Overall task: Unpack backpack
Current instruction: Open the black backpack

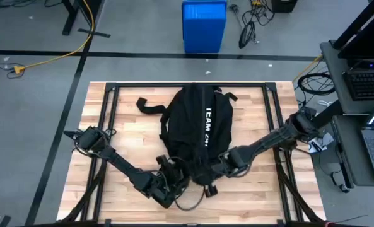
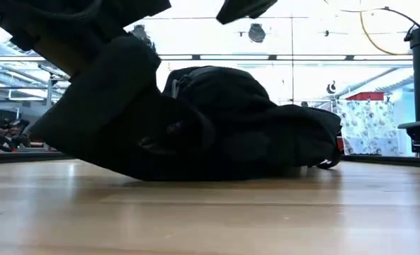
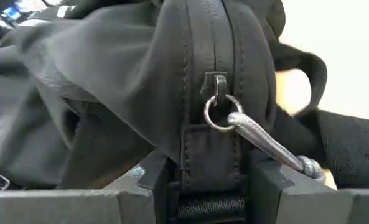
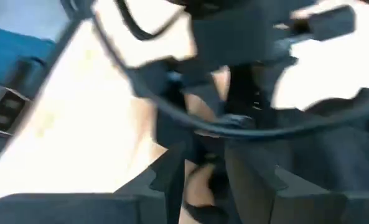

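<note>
Backpack [image 1: 196, 123]: matt black woven cloth; shiny metal zipper ring [image 3: 219, 113]. Table [image 1: 130, 135]: smooth pale wood planks.

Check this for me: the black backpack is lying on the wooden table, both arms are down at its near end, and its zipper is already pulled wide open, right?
Not quite. The backpack lies on the table with both arms at its near end, but the zipper is closed: the left wrist view shows its teeth joined along the seam, with the pull ring hanging.

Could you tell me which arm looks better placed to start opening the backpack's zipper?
Probably the left. Its gripper is closed around the large black fabric backpack just below the metal zipper ring; the right gripper sits beside it, grip unclear.
</note>
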You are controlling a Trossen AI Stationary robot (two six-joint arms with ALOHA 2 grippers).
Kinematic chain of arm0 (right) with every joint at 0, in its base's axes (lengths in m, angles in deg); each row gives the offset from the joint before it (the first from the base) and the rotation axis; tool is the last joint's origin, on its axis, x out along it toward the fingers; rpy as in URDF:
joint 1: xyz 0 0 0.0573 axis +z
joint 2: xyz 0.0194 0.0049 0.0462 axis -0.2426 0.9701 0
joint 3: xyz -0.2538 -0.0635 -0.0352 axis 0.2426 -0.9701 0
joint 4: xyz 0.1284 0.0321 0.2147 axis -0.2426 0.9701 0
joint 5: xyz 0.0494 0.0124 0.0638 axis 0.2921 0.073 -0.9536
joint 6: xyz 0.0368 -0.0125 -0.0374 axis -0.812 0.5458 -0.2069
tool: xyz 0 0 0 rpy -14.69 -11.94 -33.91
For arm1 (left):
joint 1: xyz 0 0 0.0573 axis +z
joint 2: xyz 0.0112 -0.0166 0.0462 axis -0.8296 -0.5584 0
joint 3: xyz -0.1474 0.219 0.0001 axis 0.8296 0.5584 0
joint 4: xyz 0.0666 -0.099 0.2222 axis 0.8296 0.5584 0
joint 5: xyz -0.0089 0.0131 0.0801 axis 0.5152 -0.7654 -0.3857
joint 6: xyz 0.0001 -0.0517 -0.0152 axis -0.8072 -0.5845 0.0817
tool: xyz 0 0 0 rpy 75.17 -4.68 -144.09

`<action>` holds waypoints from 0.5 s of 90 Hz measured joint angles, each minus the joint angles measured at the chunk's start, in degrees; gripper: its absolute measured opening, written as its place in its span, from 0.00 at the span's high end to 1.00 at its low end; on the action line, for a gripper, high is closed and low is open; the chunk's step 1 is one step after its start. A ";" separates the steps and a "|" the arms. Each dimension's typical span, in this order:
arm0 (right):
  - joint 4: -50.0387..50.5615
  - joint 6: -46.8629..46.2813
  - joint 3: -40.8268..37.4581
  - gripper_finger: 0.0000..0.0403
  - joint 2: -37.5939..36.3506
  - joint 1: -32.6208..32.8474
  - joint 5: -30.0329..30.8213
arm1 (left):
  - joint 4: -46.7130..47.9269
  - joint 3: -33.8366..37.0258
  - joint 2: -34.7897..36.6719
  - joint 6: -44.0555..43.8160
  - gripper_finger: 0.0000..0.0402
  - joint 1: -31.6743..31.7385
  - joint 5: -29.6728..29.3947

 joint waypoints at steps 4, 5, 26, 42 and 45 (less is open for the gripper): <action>-0.71 -0.60 0.00 0.75 0.26 0.95 -0.43 | 0.04 0.00 0.00 -0.70 0.69 0.00 -0.27; -0.96 -0.80 0.00 0.75 0.32 1.12 -0.59 | 0.05 0.00 0.00 -0.92 0.69 0.00 -0.28; -8.09 -9.18 -1.29 0.74 2.55 3.62 -0.78 | -0.04 -0.06 0.00 -1.47 0.69 -0.80 -0.64; -10.30 -12.14 -1.57 0.74 5.69 2.42 0.68 | 0.14 -2.03 0.02 -1.06 0.69 -1.94 -2.49; -10.22 -12.62 -1.58 0.74 6.24 2.01 0.72 | 0.25 -2.42 0.02 -1.04 0.69 -2.22 -2.80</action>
